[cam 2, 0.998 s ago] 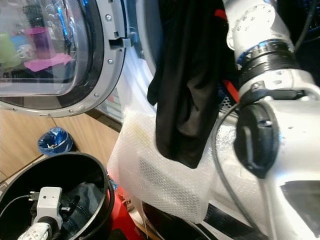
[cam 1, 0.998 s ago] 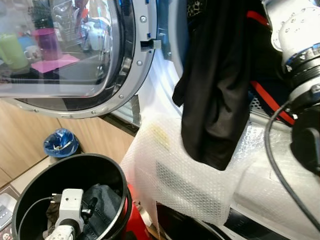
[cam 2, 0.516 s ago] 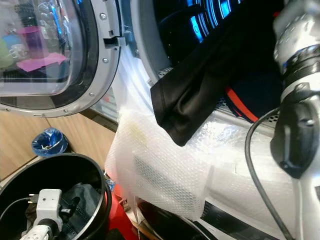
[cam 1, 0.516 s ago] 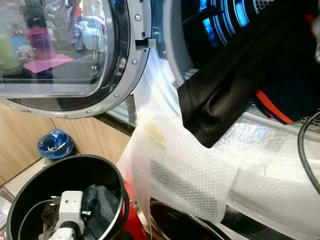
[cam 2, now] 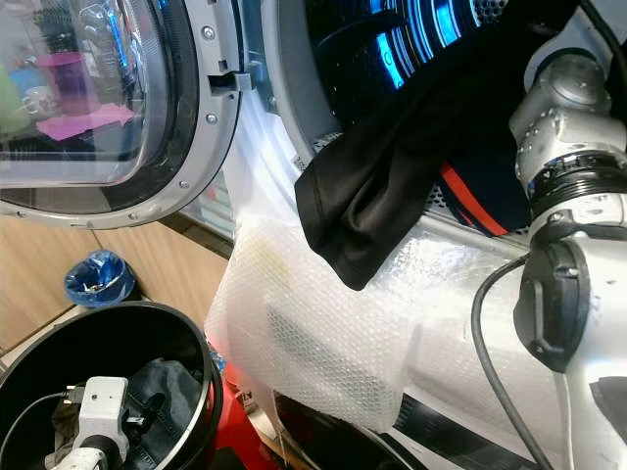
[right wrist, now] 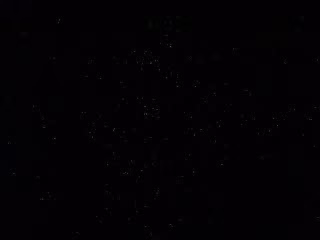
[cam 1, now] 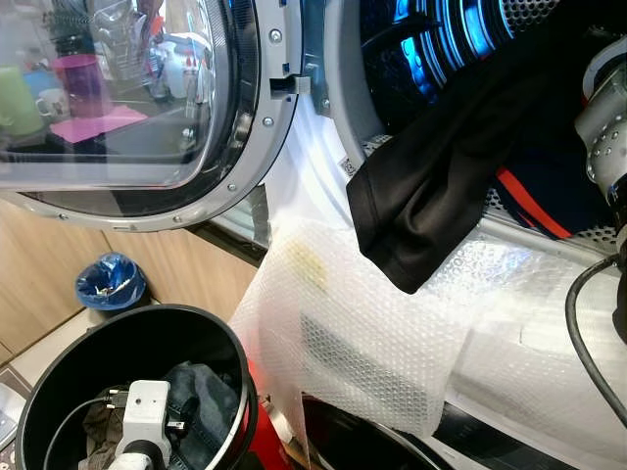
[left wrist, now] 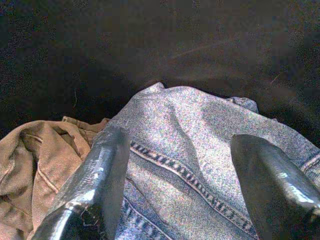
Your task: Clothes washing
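A: What's the left gripper (left wrist: pixel 175 165) doing?

B: It hangs down in the black bin (cam 1: pixel 59 367) with its fingers (left wrist: pixel 95 175) spread wide and nothing held. Right under them lie the blue jeans (left wrist: pixel 200 145), with a tan garment (left wrist: pixel 35 155) just beside.

A: And the right gripper?

B: Its arm reaches into the drum (cam 1: pixel 441 39); I can't tell how its fingers stand. The black garment (cam 1: pixel 431 186) trails from there over the washer's lip onto the bubble wrap (cam 1: pixel 372 333).

A: How will it handle?

B: Soft, light, limp, probably slippery. I'd pinch a bunched fold near the dangling hem.
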Controlling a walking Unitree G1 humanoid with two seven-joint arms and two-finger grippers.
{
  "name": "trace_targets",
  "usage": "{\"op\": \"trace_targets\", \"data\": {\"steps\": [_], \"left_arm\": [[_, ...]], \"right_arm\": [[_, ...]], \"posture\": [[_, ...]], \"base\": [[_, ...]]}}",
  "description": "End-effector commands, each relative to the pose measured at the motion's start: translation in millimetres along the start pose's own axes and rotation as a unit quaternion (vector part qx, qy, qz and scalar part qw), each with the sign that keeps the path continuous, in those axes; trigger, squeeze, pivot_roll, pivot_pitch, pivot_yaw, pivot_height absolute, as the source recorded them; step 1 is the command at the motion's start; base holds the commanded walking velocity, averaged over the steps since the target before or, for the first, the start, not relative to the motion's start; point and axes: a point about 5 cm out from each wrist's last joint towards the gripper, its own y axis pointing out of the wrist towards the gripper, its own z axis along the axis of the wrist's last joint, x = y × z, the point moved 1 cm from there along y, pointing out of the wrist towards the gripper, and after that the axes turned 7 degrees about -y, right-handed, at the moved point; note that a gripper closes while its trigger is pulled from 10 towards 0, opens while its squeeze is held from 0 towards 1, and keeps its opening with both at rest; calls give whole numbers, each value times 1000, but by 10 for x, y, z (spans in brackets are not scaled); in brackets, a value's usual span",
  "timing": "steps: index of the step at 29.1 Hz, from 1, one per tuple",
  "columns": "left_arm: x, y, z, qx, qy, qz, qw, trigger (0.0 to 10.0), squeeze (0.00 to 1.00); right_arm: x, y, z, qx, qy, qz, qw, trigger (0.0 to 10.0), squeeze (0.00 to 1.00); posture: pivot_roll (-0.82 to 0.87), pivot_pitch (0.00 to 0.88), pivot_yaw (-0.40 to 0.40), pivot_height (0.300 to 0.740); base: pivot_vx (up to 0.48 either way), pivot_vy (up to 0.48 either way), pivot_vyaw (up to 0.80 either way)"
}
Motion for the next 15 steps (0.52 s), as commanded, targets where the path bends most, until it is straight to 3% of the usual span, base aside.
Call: {"op": "trace_targets", "data": {"steps": [1,5,9,15], "left_arm": [[-4,-31,-66,-18,10,-2,1000,10000,0],[11,-25,-67,-18,9,-5,1000,10000,0],[23,-17,-64,-19,9,-8,1000,10000,0],[23,-19,-63,-19,7,-8,1000,10000,0]], "right_arm": [[-26,-3,83,22,-16,16,1000,10000,1000],[-26,-2,117,32,-27,30,999,10000,1000],[-116,-13,85,29,-37,81,996,10000,1000],[52,10,202,49,-43,72,995,10000,1000]], "posture": [[34,0,20,740],[22,0,25,740],[19,0,28,740],[26,0,30,740]], "base": [[0,0,0],[0,0,0],[0,0,0],[0,0,0]]}}
